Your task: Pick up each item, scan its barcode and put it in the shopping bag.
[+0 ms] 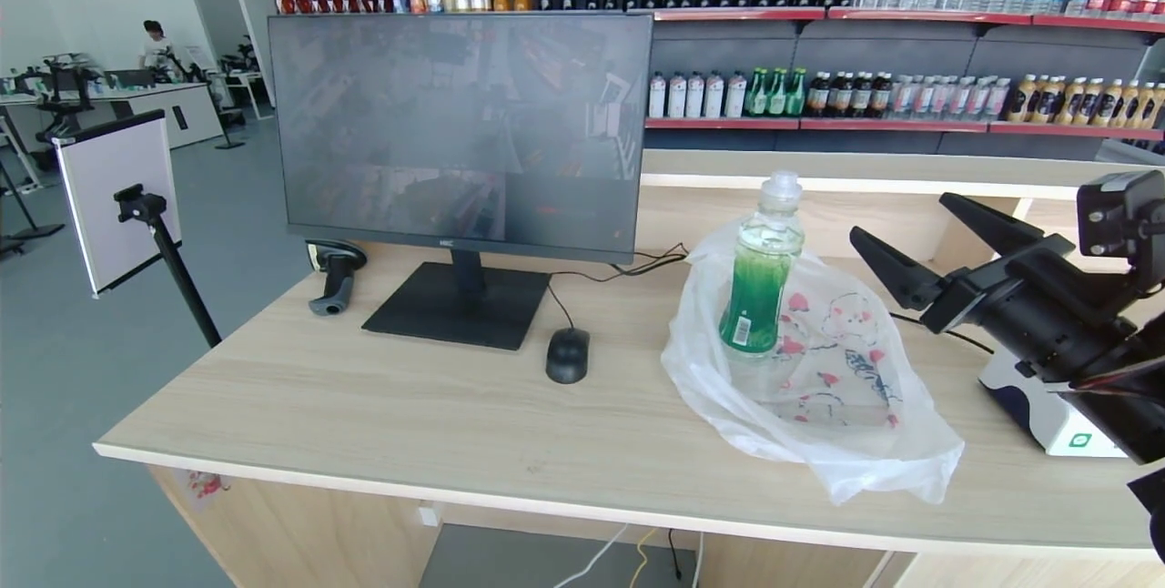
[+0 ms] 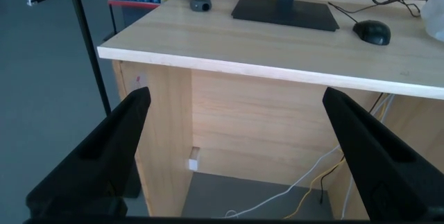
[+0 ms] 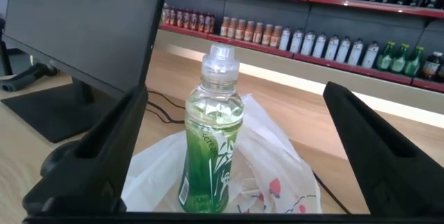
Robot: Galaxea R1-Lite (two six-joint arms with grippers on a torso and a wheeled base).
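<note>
Pale wood counter (image 1: 364, 406), with drink shelves (image 1: 819, 15) behind. On its right half a clear bottle (image 1: 760, 278) of green drink stands upright in the open mouth of the thin white shopping bag (image 1: 856, 406). It has a white cap and a green label with a barcode low on the near side. The right gripper (image 1: 901, 222) is near the bottle's right, spread wide and empty. The left gripper (image 2: 236, 96), also wide open and empty, hangs before the counter's front edge. A monitor (image 1: 460, 128), mouse (image 1: 567, 355) and handheld scanner (image 1: 335, 283) lie to the left, and a white device (image 1: 1047, 415) sits under the right arm.
</note>
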